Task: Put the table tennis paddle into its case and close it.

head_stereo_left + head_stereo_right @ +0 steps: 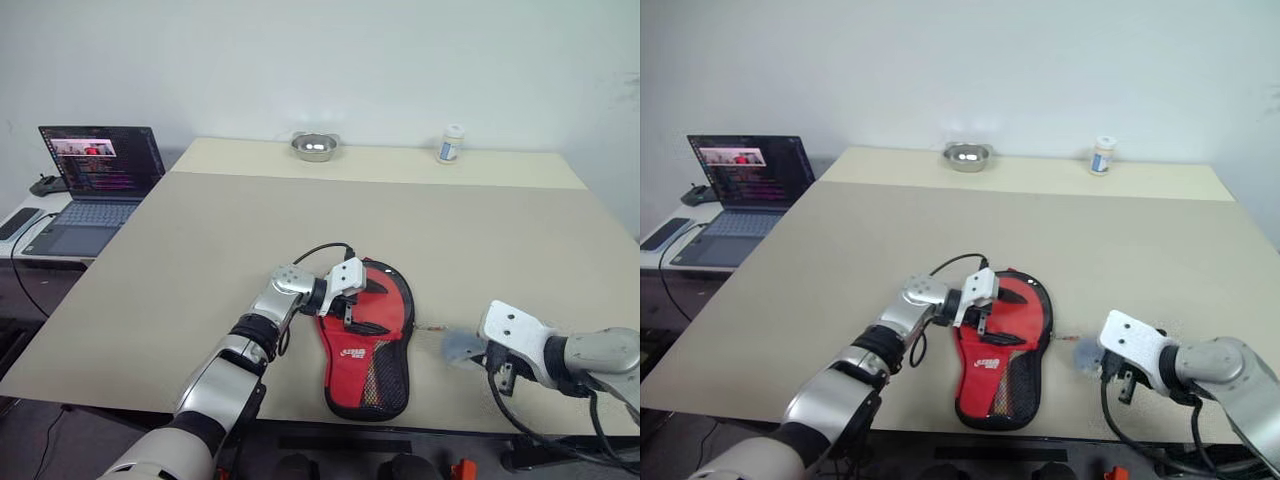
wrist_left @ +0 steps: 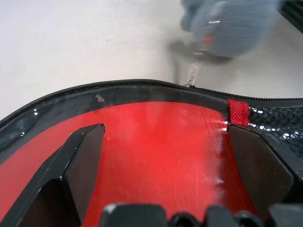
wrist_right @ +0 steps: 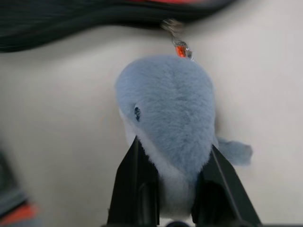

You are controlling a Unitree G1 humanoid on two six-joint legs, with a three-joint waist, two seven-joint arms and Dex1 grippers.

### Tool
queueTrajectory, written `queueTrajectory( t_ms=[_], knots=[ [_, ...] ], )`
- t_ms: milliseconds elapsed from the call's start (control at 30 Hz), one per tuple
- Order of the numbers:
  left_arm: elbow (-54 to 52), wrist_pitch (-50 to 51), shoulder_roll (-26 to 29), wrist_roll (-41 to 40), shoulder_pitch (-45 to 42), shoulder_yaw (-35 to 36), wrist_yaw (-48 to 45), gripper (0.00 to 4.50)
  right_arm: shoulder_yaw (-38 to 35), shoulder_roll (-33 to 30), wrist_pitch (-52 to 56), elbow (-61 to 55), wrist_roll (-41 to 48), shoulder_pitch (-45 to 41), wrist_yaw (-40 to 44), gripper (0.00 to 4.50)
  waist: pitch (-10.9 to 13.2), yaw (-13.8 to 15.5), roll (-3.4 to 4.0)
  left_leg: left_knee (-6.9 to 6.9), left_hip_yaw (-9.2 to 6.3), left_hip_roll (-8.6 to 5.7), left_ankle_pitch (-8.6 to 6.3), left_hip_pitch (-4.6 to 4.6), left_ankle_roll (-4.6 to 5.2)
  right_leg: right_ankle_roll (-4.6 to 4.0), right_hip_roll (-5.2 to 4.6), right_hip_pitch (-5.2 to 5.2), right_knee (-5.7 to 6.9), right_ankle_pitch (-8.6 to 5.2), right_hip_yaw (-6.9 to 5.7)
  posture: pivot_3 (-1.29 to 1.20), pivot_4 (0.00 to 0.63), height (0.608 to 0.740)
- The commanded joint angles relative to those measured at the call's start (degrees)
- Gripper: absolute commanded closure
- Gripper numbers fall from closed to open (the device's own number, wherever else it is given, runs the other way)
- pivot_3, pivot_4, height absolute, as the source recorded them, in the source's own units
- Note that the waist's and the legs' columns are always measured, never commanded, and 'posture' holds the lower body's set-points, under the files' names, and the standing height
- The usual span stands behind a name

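The case (image 1: 365,345) lies flat near the table's front edge, black-rimmed, its red side with a white logo and mesh facing up. My left gripper (image 1: 352,300) rests open on its round end, one finger (image 2: 80,161) on either side of the red surface. The zipper pull (image 2: 191,78) hangs off the case's right edge, joined to a small blue plush whale (image 3: 165,104). My right gripper (image 3: 173,151) is shut on that whale, just right of the case (image 1: 1000,350). The paddle is hidden; I cannot tell whether it lies inside the case.
An open laptop (image 1: 95,190) and a phone (image 1: 18,222) sit on a side desk to the left. A metal bowl (image 1: 315,147) and a white bottle (image 1: 451,143) stand at the table's far edge. The table's front edge (image 1: 300,415) runs just below the case.
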Motion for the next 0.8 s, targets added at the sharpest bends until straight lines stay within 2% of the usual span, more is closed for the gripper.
queueTrajectory(
  t_ms=[33,467,633,800],
  knots=[
    [3.42,1.11,-1.14,3.11,1.34,-1.71,-1.25,0.00,-3.61,-4.09,-1.32,-5.11,2.67,3.29,5.82,4.22,0.00,0.32,-0.03,-0.01,-0.01,0.00,0.00,-0.01,0.00,0.00,0.00,0.01,-0.02,0.00,-0.01,0.00,0.150,0.740],
    [8.84,-0.33,-2.87,6.20,0.61,-2.65,1.90,0.00,0.19,-4.67,-2.02,-10.10,1.98,9.81,4.63,4.27,-0.33,1.08,-0.04,0.02,-0.06,-0.10,-0.01,-0.01,0.00,0.03,-0.12,0.13,-0.14,0.00,-0.08,0.00,0.150,0.740],
    [9.41,-0.39,-3.65,6.78,0.73,-2.68,2.65,0.00,-1.21,-5.65,-1.90,-14.75,4.90,15.38,6.40,4.27,-0.44,1.17,-0.01,-0.06,-0.47,-0.06,-0.02,0.40,-0.01,0.05,-0.15,0.94,-0.72,0.00,-0.57,0.00,0.150,0.740],
    [9.70,-0.32,-4.47,7.38,0.71,-2.67,3.50,0.00,0.76,-7.22,-6.45,-15.02,6.11,20.66,4.82,4.27,-0.51,1.18,-0.09,-0.05,-0.52,-0.08,-0.03,0.47,-0.02,0.14,-0.24,1.17,-0.93,0.05,-0.62,0.00,0.150,0.740]
  ],
)
